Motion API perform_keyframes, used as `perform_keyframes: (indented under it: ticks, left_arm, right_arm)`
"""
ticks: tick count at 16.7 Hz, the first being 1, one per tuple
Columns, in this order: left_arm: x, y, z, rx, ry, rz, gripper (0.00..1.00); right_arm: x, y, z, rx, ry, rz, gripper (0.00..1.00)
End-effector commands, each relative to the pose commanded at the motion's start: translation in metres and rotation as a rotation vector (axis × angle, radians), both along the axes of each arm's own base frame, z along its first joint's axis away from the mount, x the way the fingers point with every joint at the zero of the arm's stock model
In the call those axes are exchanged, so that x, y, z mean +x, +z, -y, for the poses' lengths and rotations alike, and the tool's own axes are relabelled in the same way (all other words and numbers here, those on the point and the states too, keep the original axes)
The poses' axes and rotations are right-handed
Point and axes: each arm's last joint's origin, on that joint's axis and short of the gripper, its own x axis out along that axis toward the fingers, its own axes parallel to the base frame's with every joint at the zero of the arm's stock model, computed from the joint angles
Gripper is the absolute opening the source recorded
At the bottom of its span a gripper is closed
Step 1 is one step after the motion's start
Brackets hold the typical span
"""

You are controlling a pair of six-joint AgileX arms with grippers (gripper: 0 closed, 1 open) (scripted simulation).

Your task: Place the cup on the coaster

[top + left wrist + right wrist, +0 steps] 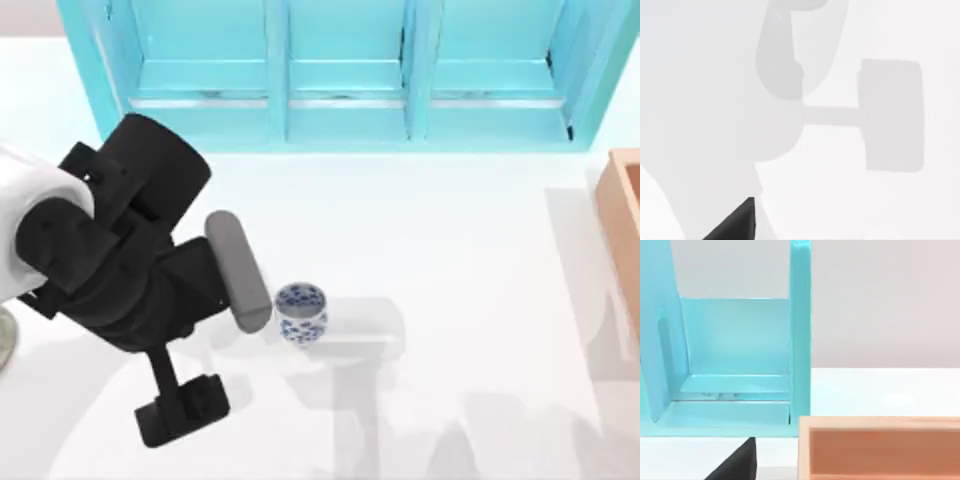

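Wooden box (perhaps a tray) edge-cropped

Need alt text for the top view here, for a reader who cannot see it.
A small blue-and-white cup stands on a white table, just right of the left arm's black body, which reaches in from the table's left side. A turquoise shelf unit runs along the far edge, and a wooden box sits at the right edge.

White cup with blue floral pattern (dense), turquoise shelf, tan wooden box.
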Motion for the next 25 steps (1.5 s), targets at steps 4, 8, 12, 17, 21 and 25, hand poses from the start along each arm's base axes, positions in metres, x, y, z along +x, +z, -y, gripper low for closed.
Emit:
perform_keyframes:
  ticks: [4, 8, 12, 17, 21, 25]
  left_arm:
    - [0.03, 0.001, 0.052, 0.138, -0.207, -0.155, 1.0]
    - [0.056, 0.007, 0.09, 0.203, -0.32, -0.216, 1.0]
    - [0.076, 0.022, 0.109, 0.215, -0.357, -0.207, 1.0]
    - [0.084, 0.032, 0.113, 0.21, -0.359, -0.189, 1.0]
    - [0.084, 0.033, 0.113, 0.207, -0.359, -0.185, 1.0]
    - [0.085, 0.012, 0.114, 0.21, -0.358, -0.19, 1.0]
  right_arm:
    - [0.0, 0.0, 0.0, 0.0, 0.0, 0.0, 1.0]
    - [0.0, 0.0, 0.0, 0.0, 0.0, 0.0, 1.0]
    - [0.0, 0.0, 0.0, 0.0, 0.0, 0.0, 1.0]
    - [0.0, 0.0, 0.0, 0.0, 0.0, 0.0, 1.0]
    - [0.0, 0.0, 0.0, 0.0, 0.0, 0.0, 1.0]
    - [0.0, 0.0, 0.0, 0.0, 0.0, 0.0, 1.0]
